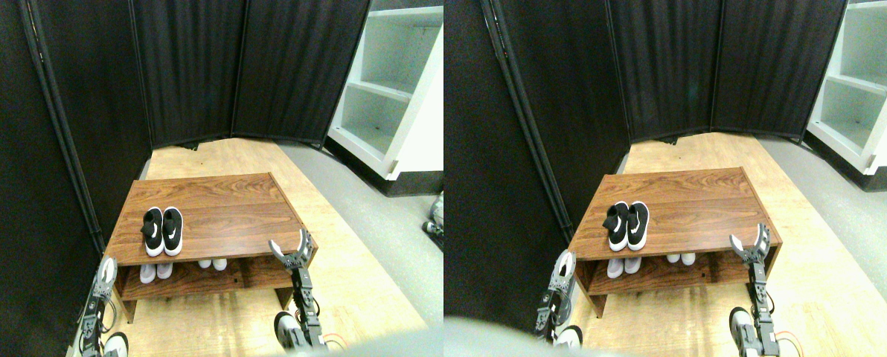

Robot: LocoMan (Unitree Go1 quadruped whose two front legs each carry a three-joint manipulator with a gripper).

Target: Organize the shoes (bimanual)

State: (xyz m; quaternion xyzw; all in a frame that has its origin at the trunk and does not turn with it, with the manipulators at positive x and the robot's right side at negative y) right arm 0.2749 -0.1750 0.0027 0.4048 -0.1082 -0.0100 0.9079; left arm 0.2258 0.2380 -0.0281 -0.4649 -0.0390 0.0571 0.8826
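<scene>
A black screen (12,149) fills the left of the frame and runs across the top. At the lower left corner the left gripper (106,269) is raised beside the left end of a low wooden rack (220,223). Whether its jaws are open or closed cannot be told; nothing is seen held in them.

The rack sits at the centre of the frame on a pale wood floor (354,275). On its tabletop (228,216), towards the left, a black pair (163,231) with white soles and white side marks is set side by side, the two shoes touching, toes pointing to the bottom of the frame. On the lower shelf (190,279), just below the black pair, the toes of a pale pair (155,271) are seen under the tabletop edge. Just to their right, apart from them, the toes of a second pale pair (212,264) are seen; the rest of both pairs is hidden by the tabletop.

At the lower right of the rack the right gripper (292,249) is held up in front of the tabletop's front right corner. Its jaws are spread wide in a V and hold nothing.

At the upper right of the frame a white shelf unit (391,97) is seen, standing on a grey floor strip (384,223).
</scene>
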